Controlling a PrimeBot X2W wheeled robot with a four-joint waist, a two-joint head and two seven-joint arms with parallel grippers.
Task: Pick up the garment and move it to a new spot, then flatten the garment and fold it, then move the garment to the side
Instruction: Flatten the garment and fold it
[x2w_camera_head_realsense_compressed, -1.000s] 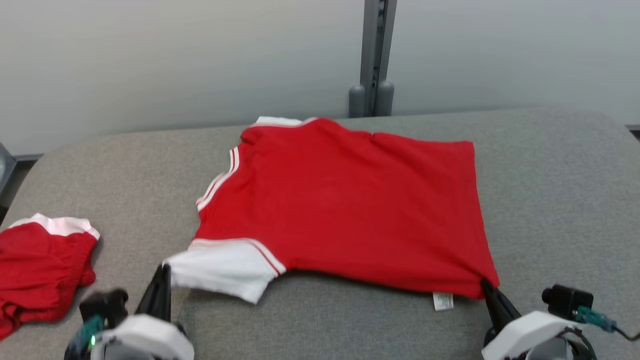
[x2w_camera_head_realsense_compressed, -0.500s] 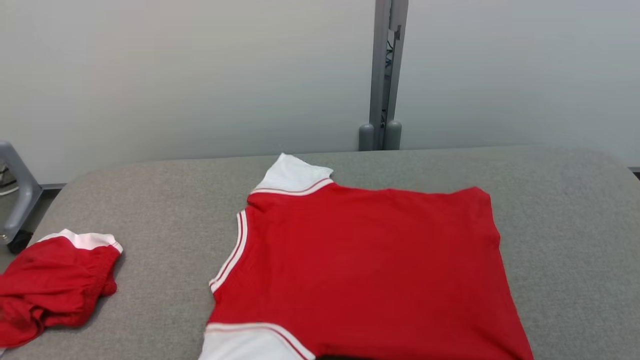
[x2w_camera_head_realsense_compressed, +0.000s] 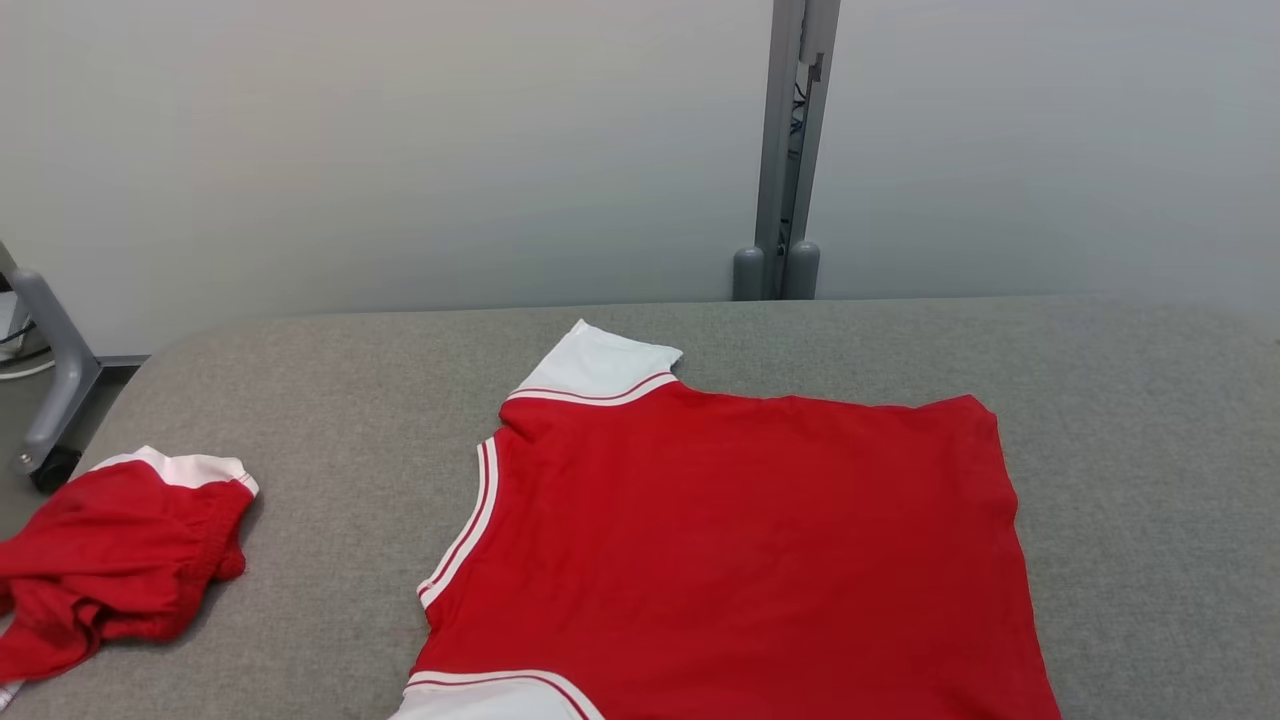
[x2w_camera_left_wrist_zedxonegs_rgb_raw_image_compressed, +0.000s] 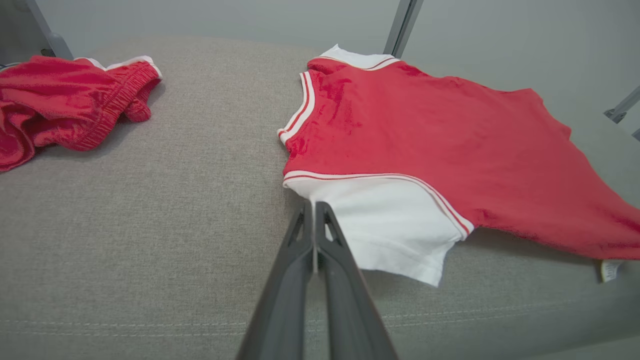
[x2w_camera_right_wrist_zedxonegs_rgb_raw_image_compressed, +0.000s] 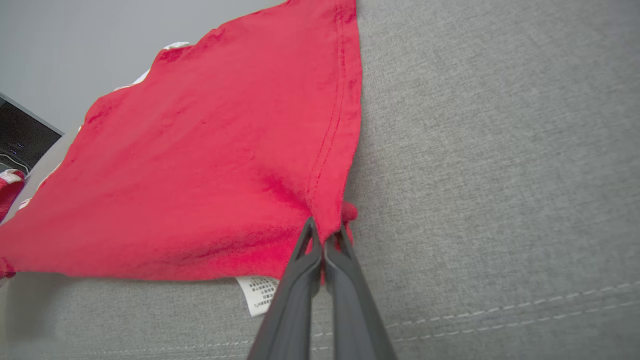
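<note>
Change since earlier: Your head camera has tipped upward and the whole picture has slid down, so read that as a camera move. On the garment (x2w_camera_head_realsense_compressed: 740, 540) itself, the far sleeve (x2w_camera_head_realsense_compressed: 600, 365) now lies open where it showed as a thin strip, and the far edge has lost its ripples.
Garment position: It lies spread on the padded table (x2w_camera_head_realsense_compressed: 1130, 420), neck trim toward the robot's left and hem toward its right.
Left gripper (x2w_camera_left_wrist_zedxonegs_rgb_raw_image_compressed: 314, 204): Clenched, with the tips against the edge of the near sleeve (x2w_camera_left_wrist_zedxonegs_rgb_raw_image_compressed: 385, 220). You cannot tell from the wrist view whether cloth is nipped between them.
Right gripper (x2w_camera_right_wrist_zedxonegs_rgb_raw_image_compressed: 326, 225): Clenched on the near hem corner. Red cloth bunches round the tips, and the care label (x2w_camera_right_wrist_zedxonegs_rgb_raw_image_compressed: 260, 292) hangs just beside them.
Step in hand: Flattening, by my judgement. The body is nearly smooth and no fold has been made.
Next move: Confirm the left pinch before you lift. Then carry both near corners evenly so the cloth folds without skewing.
Materials: The garment is a soft red knit with white sleeves, twin-striped trim and a double-stitched hem. It is limp and will sag between the two grips. The table cover is a coarse grey weave with a stitched seam, likely to drag on the cloth.
Other item: A crumpled red piece (x2w_camera_head_realsense_compressed: 120, 550) with a white band lies well apart, toward the robot's left.
</note>
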